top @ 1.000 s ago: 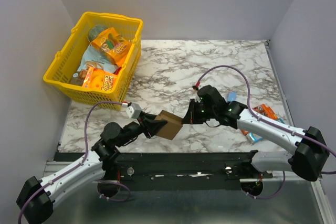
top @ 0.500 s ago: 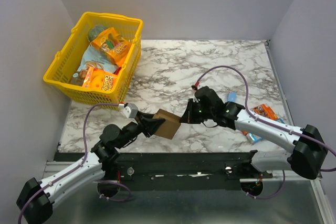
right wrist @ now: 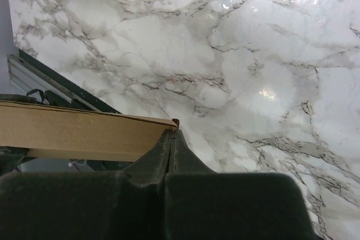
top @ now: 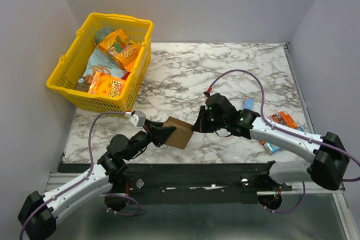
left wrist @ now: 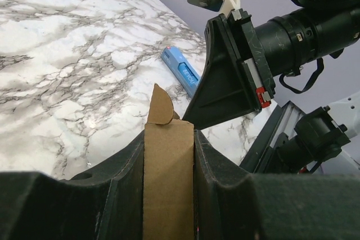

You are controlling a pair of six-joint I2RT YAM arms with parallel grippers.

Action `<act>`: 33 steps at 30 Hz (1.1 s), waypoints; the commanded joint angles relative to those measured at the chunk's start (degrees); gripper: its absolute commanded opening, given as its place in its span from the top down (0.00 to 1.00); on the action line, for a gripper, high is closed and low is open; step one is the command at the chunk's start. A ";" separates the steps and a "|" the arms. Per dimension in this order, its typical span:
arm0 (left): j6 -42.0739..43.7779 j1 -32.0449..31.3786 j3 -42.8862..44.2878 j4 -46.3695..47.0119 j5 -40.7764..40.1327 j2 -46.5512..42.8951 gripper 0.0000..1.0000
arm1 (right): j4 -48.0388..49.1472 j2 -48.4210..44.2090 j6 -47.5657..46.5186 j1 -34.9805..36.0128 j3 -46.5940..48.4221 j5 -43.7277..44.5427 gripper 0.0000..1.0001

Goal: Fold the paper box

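Note:
The paper box is a plain brown cardboard piece held off the marble table near its front edge. My left gripper is shut on it; in the left wrist view the box fills the gap between the two fingers, and a small rounded flap sticks up at its far end. My right gripper is shut, and its pointed tip touches the box's far end beside that flap. The right wrist view shows the closed tips against a corner of the box.
A yellow basket with orange snack packets stands at the back left. A slim blue packet lies on the marble behind the right arm, with an orange packet near the right edge. A black rail runs along the table front.
Both grippers and the box have shifted slightly left. The right gripper's tip has stayed at the box's far end.

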 commanded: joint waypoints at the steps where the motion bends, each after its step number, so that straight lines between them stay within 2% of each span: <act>1: 5.67 0.91 -0.76 1.32 -1.79 -1.22 0.92 | -6.52 -2.85 -1.19 4.41 5.82 -3.93 0.83; 3: 6.28 1.00 -0.05 -1.04 0.94 -1.74 0.92 | -10.75 -3.64 -3.49 4.24 9.59 -0.05 0.75; 4: 6.98 1.09 0.82 -2.10 2.87 -1.75 0.92 | -14.34 -4.08 -5.94 4.24 10.92 3.62 0.63; 7: 7.08 1.18 1.53 -4.83 5.34 -3.06 0.92 | -17.09 -7.24 -11.38 4.24 12.95 9.00 0.47; 10: 6.99 1.35 1.88 -5.81 6.66 -4.21 0.92 | -16.57 -10.75 -15.96 4.15 11.56 12.08 0.35; 13: 6.29 1.61 1.97 -4.76 9.56 -4.21 0.92 | -16.57 -11.90 -17.47 3.80 9.71 13.24 0.29; 18: 1.47 3.63 2.24 3.04 20.34 0.53 0.92 | -13.41 -11.11 -20.19 -0.06 4.70 6.49 0.39; 19: 0.49 5.12 2.41 4.64 22.90 1.67 0.92 | -10.97 -11.46 -22.46 -0.85 3.65 1.42 0.42; 21: -2.66 6.97 2.59 9.63 28.43 5.10 0.92 | -8.41 -13.48 -24.41 -1.82 0.66 -2.74 0.43; 22: -3.81 7.67 2.33 11.49 29.77 6.15 0.92 | -7.18 -14.18 -25.37 -2.35 -0.05 -6.41 0.43; 27: -10.05 11.89 1.27 23.87 35.31 12.22 0.92 | -5.06 -17.61 -25.12 -7.09 -7.06 -13.12 0.49; 31: -12.52 12.69 1.18 27.50 37.51 14.51 0.92 | 2.30 -18.76 -24.68 -7.98 -11.64 -20.40 0.53; 33: -12.79 12.78 1.18 27.77 37.52 14.69 0.92 | 4.08 -18.76 -24.51 -7.98 -12.53 -21.04 0.53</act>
